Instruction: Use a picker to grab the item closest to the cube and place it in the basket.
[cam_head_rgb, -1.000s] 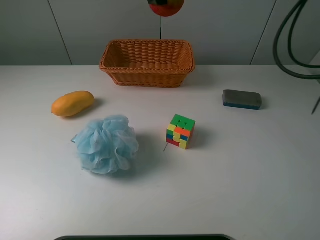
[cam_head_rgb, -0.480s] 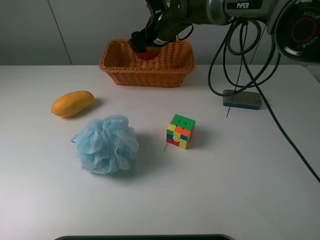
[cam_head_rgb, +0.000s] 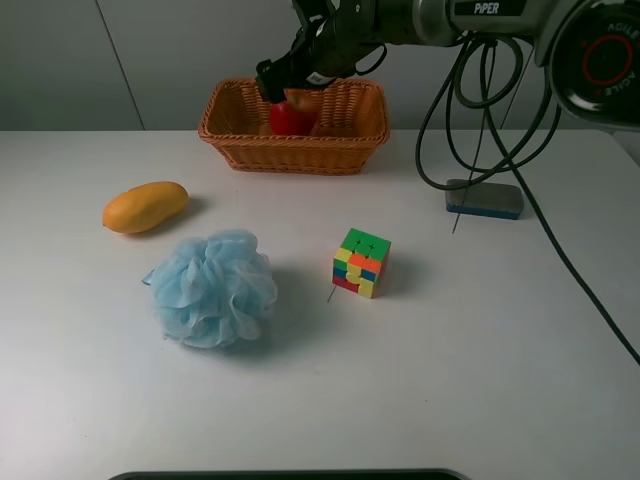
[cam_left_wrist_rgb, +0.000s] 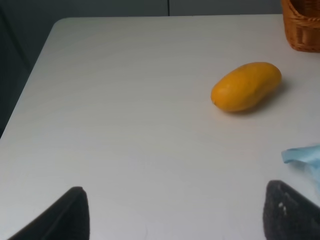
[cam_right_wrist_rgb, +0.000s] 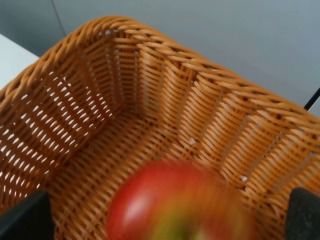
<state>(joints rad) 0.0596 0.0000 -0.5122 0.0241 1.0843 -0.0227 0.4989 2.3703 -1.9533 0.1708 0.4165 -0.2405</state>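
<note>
Table (cam_head_rgb: 480, 350) — basket (cam_head_rgb: 232, 128), mango (cam_head_rgb: 145, 207), loofah (cam_head_rgb: 213, 288), cube (cam_head_rgb: 361, 263), eraser (cam_head_rgb: 484, 198)

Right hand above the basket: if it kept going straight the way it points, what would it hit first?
Most likely the red fruit, which shows blurred right in front of the open right hand in its wrist view. Beyond it lies the floor of the basket. Depth is hard to judge.

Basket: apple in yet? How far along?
Mostly done: the red apple is inside the basket, under the right gripper. Nothing in hand: the right wrist view shows its fingers spread and the apple blurred, apparently loose. Left to do: pull the right gripper clear. The left gripper is open, idle.
</note>
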